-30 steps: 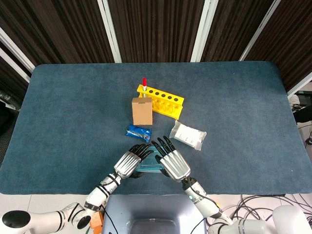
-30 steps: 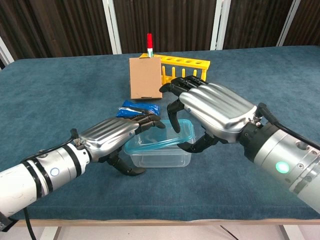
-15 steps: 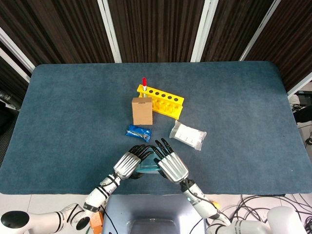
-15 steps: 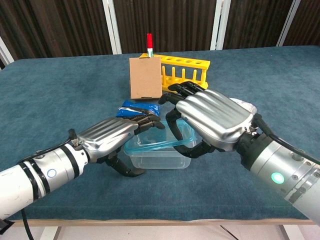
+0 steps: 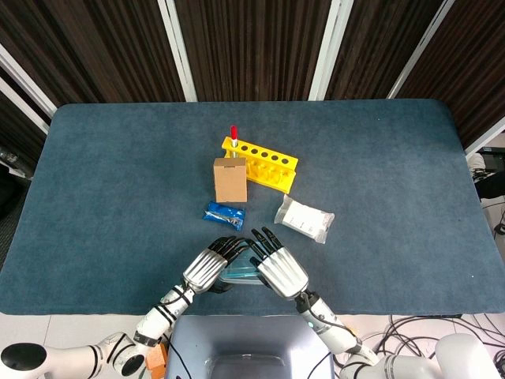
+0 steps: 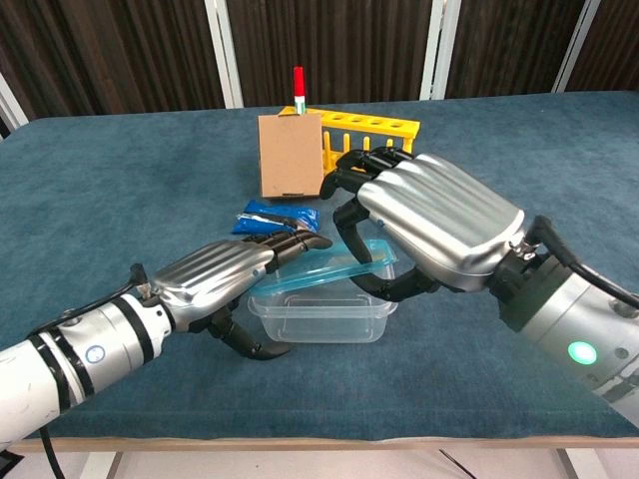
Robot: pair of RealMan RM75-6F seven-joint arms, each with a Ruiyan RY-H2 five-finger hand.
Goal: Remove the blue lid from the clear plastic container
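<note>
Blue lid [image 6: 334, 268] tilts above your clear container [image 6: 321, 317], gripped by right hand [image 6: 431, 233] fingers; left hand [image 6: 222, 277] fingers hold the container's left side.

**Colours on the table**

The translucent blue flat plastic lid [image 6: 334, 270] sits over the clear colourless plastic container [image 6: 319, 317]. The left hand [image 6: 225, 276] and the right hand [image 6: 429, 230] share silver ribbed metal backs with black fingers [image 6: 300, 240]. The carpet-like table cover [image 5: 118, 181] is deep teal blue. The plain cardboard box [image 6: 290, 156] is tan brown, the plastic tube rack [image 6: 371, 135] bright yellow, its single tube [image 6: 298, 83] red-capped. The crinkled packet [image 6: 278, 217] is blue; the flat pouch [image 5: 304, 219] is white
</note>
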